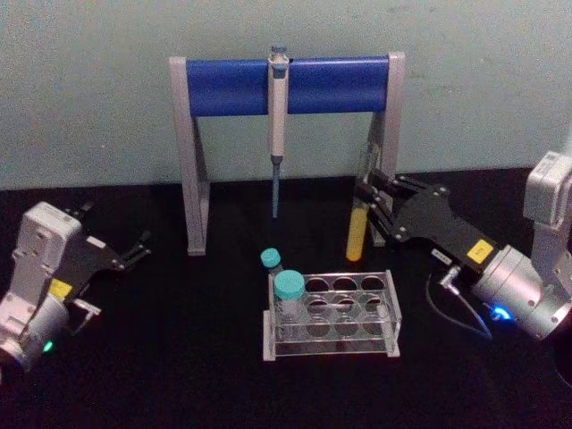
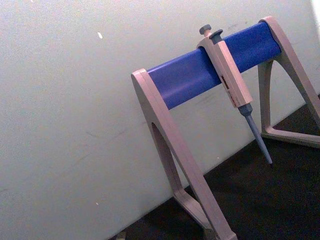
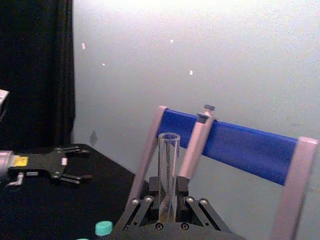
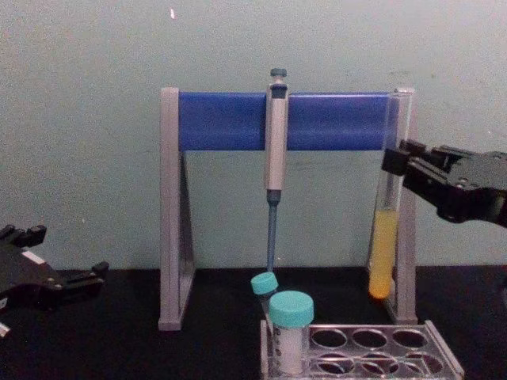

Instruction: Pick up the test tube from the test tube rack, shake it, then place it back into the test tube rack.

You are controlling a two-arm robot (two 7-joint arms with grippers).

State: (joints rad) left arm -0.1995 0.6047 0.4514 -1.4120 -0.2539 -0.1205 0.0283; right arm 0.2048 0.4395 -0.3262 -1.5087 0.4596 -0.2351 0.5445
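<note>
The test tube [image 1: 357,231], long clear glass with yellow-orange liquid in its lower part, hangs upright above the table, just in front of the pipette stand's right leg. My right gripper [image 1: 365,198] is shut on its upper part; from the chest the tube [image 4: 383,252] shows in that gripper [image 4: 394,162], its bottom clear of the table. The right wrist view shows the tube's open mouth [image 3: 169,137]. The clear test tube rack [image 1: 332,350] stands on the table ahead of and below the tube. My left gripper [image 1: 138,248] rests open at the far left, holding nothing.
Two teal-capped tubes [image 1: 289,290] stand at the rack's left end. The grey-and-blue pipette stand [image 1: 231,85] spans the back of the table, with a pipette [image 1: 278,125] hanging from its bar. Black tabletop lies between the rack and my left arm.
</note>
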